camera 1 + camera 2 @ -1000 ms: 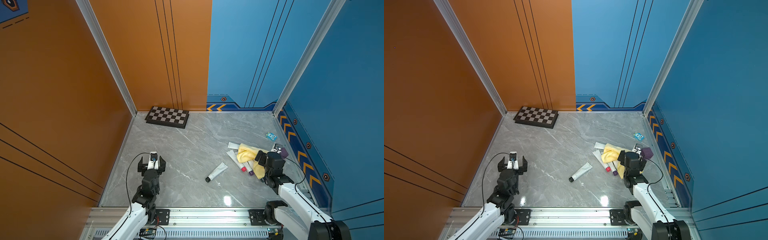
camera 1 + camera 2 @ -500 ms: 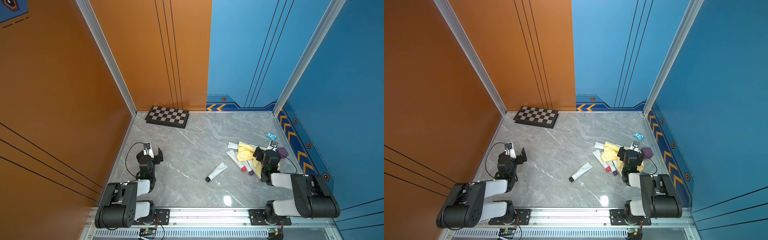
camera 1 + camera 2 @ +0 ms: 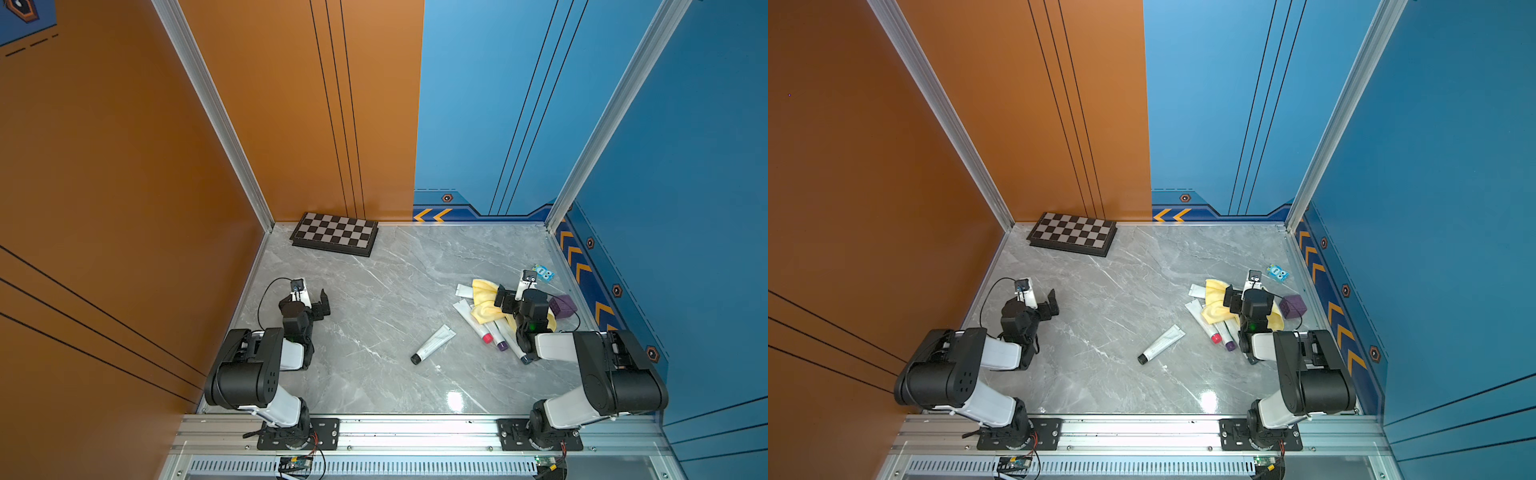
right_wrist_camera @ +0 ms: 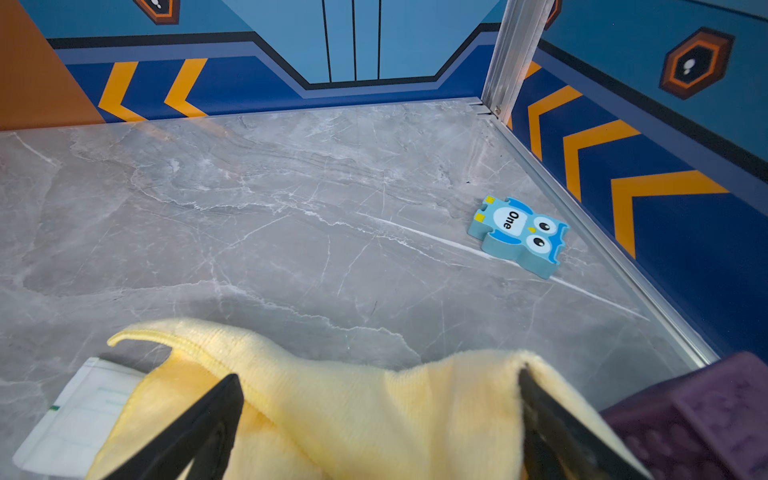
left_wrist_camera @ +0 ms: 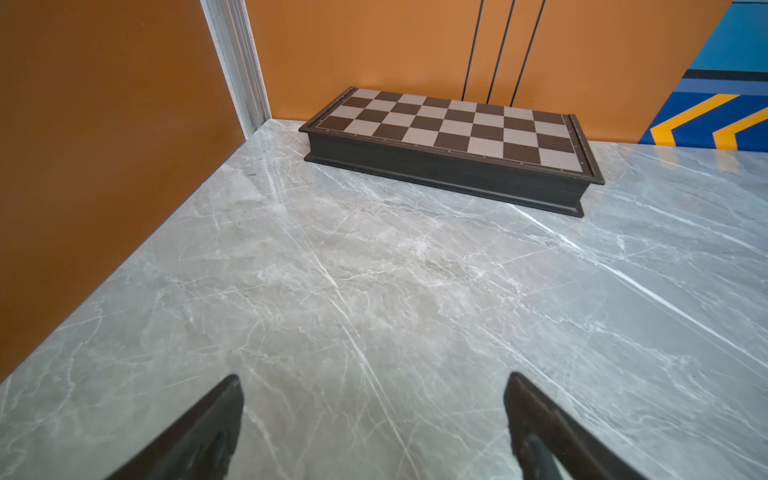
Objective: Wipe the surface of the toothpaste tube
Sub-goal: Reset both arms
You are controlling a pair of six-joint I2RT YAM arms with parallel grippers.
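A grey-white toothpaste tube (image 3: 433, 343) (image 3: 1162, 344) with a black cap lies alone on the marble floor, between the arms. Several more tubes (image 3: 478, 328) lie at the right, partly under a yellow cloth (image 3: 484, 301) (image 4: 353, 399). My right gripper (image 3: 509, 301) (image 3: 1235, 301) (image 4: 380, 386) hangs open over that cloth, one finger on each side of a raised fold. A white tube end (image 4: 79, 411) sticks out from under the cloth. My left gripper (image 3: 309, 305) (image 3: 1044, 309) (image 5: 374, 386) stands open over bare floor at the left, holding nothing.
A folded chessboard (image 3: 335, 234) (image 5: 449, 137) lies at the back left against the orange wall. A blue owl piece (image 3: 543, 273) (image 4: 519, 235) and a purple block (image 3: 563, 306) (image 4: 706, 415) sit near the right wall. Walls close three sides.
Both arms have lifted their elbows, and both grippers have shifted a little toward the back. The right one now sits over the yellow cloth. Both grippers stayed open.
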